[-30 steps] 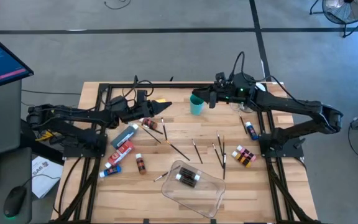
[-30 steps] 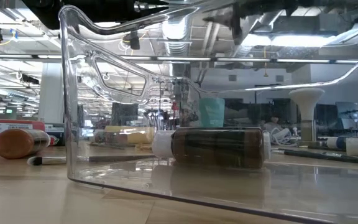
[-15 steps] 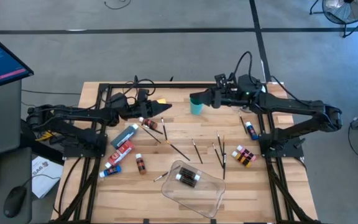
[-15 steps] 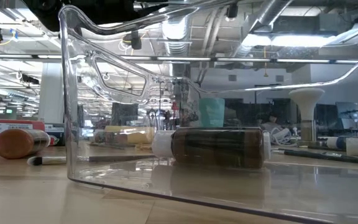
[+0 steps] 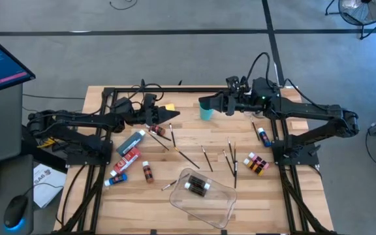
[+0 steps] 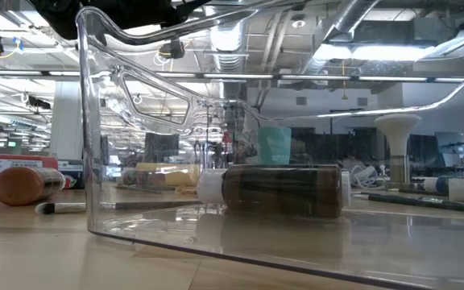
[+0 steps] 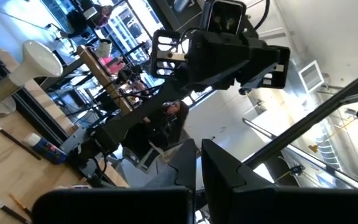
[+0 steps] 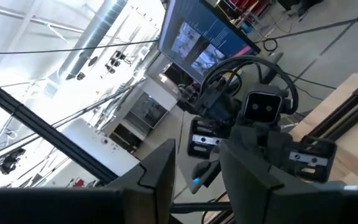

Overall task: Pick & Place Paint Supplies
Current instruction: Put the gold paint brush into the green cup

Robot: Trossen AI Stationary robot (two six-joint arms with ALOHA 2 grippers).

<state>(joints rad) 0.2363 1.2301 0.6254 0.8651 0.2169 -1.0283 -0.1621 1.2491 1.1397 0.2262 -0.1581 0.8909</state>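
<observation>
My left gripper [image 5: 173,113] is shut and empty above the far left of the table, its fingers pointing toward the right edge; its wrist view [image 7: 197,171] looks up into the room. My right gripper [image 5: 202,102] is open and empty, level, well above the teal cup [image 5: 205,114]; nothing is between its fingers [image 8: 194,168]. Thin brushes [image 5: 204,156] lie mid-table. Grey, red and blue tubes [image 5: 129,155] lie at the left. A brown bottle [image 5: 198,187] lies on its side in the clear tray [image 5: 217,209]. A yellow thing [image 5: 168,106] shows partly behind my left gripper.
More small bottles [image 5: 256,163] and a blue tube [image 5: 263,136] lie at the right, a brown bottle [image 5: 148,173] at the near left, another [image 5: 155,130] under my left arm. A black frame [image 5: 175,89] runs around the table's edges. The tray's wall [image 6: 87,121] fills the low view.
My right gripper has risen a little and turned slightly, its fingers now reaching toward the table's left over the cup. It has left the top of the low view.
</observation>
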